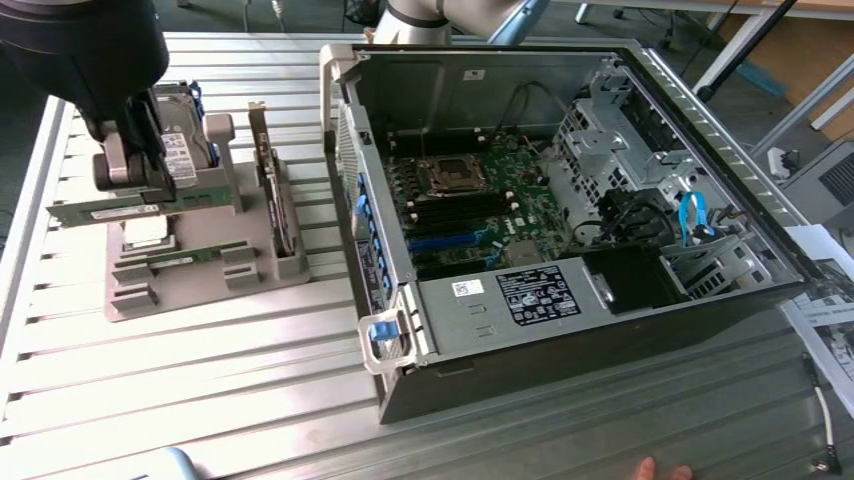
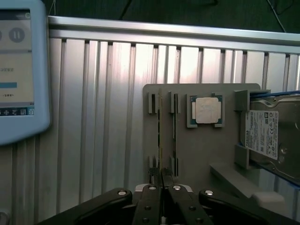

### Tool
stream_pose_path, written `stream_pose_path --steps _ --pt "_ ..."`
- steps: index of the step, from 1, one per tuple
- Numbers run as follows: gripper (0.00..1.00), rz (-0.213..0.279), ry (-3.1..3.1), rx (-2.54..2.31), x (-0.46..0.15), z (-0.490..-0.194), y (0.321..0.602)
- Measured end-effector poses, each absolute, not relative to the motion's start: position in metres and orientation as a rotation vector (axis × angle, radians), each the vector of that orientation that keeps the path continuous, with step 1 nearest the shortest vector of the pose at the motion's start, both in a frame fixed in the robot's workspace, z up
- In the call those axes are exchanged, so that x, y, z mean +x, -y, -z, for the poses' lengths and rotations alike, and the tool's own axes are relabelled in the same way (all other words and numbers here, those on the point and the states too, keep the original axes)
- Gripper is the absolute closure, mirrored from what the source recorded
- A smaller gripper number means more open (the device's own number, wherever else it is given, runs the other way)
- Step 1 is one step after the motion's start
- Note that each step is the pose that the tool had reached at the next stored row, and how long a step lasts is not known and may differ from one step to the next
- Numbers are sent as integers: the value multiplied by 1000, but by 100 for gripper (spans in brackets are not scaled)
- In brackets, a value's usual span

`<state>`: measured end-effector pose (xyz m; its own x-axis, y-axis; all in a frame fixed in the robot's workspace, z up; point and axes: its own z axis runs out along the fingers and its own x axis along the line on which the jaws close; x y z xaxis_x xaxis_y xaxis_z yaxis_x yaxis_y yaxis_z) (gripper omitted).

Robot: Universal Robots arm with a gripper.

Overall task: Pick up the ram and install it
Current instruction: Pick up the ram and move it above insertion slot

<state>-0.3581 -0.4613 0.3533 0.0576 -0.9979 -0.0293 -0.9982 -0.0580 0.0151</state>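
**A:** Claw, state?

**B:** The claw (image 1: 134, 188) has its fingers pressed nearly together, with only a sliver of gap. They pinch the ram (image 1: 94, 211) by its long upper edge. In the wrist view the two fingertips (image 2: 167, 177) stand side by side, almost touching.

**A:** Where is the ram?

**B:** It hangs level under the claw, a thin green strip lifted clear of the grey holder (image 1: 200, 285). It is over the holder's side nearest the tabletop's edge on the exterior view's left.

**A:** What carries the holder?

**B:** A slatted aluminium tabletop (image 1: 200, 380). The holder sits toward its edge on the exterior view's left.

**A:** What else is in the holder?

**B:** A hard drive (image 2: 267, 136) lies flat at the holder's far end. A square silver processor (image 2: 206, 111) lies flat in its pocket. A dark expansion card (image 1: 274, 200) stands upright along the side facing the case. A second green strip (image 1: 180, 258) lies low in a slot below the raised ram.

**A:** And the case?

**B:** The computer case (image 1: 454, 330) lies open on the tabletop just beside the holder, on the exterior view's right, with the motherboard (image 1: 487, 200) exposed. The claw is well apart from it.

**A:** Anything else?

**B:** A pale-framed screen (image 2: 18, 70) shows in the wrist view, over the tabletop.
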Motion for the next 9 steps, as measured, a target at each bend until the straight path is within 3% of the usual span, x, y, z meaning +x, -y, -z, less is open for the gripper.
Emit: stream_pose_path --steps 9 --pt "88 -50 -2150 -2278 -358 -373 461"
